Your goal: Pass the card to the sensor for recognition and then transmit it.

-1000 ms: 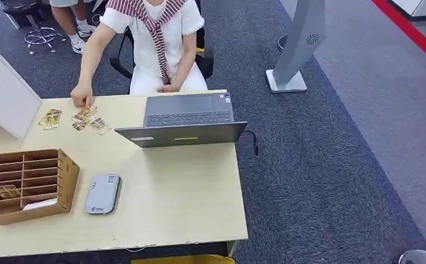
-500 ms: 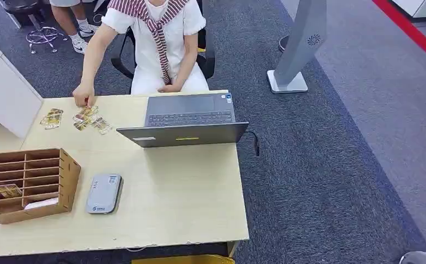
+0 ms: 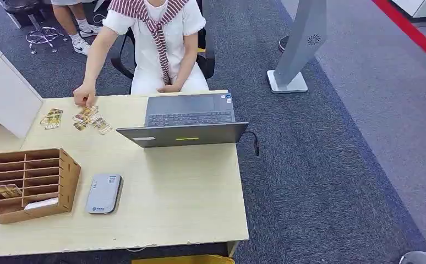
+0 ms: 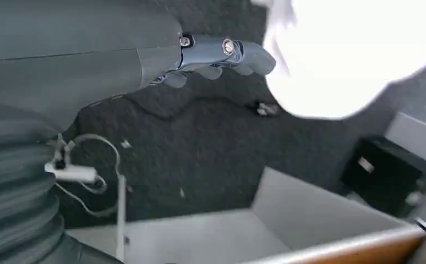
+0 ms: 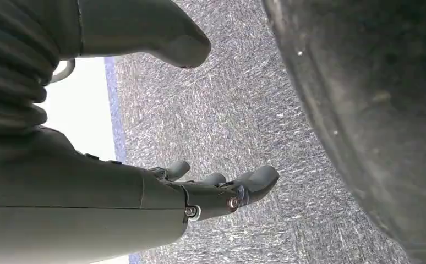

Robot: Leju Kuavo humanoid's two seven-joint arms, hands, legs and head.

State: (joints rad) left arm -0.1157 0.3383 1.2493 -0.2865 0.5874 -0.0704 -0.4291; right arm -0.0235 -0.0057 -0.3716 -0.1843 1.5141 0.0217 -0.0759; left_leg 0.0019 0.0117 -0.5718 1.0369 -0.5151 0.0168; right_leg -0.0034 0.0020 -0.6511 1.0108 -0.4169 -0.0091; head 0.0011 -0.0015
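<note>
Several cards (image 3: 91, 118) lay scattered near the far left corner of a pale wooden table (image 3: 189, 192), and a seated person's hand (image 3: 83, 97) rested on them. We noted a second small clump of cards (image 3: 51, 118) just to the left of the first. Item: a grey laptop (image 3: 191, 124), open, its screen back turned to us, at the far edge beside the person. Item: a brown wooden organizer (image 3: 32, 184) with slotted compartments at the near left; one card (image 3: 7, 191) lay in a lower slot and what seemed a white slip lay in the bottom one, though the view was too small for us to be sure. Item: a flat grey sensor (image 3: 104, 193) just right of the organizer, apart from every card. Item: a white box (image 3: 4, 91) at the table's far left.

Floor: dark blue-grey carpet (image 3: 321, 181) with a lighter band and a red stripe (image 3: 411, 30) toward the far right. A grey freestanding kiosk (image 3: 301, 41) stood on the carpet, well apart from the table.

Left hand (image 4: 211, 55), seen from its wrist camera: fingers loosely extended, holding nothing, above dark floor. Right hand (image 5: 211, 190), seen from its wrist camera: thumb and fingers spread apart, nothing in its grasp, over speckled carpet.
</note>
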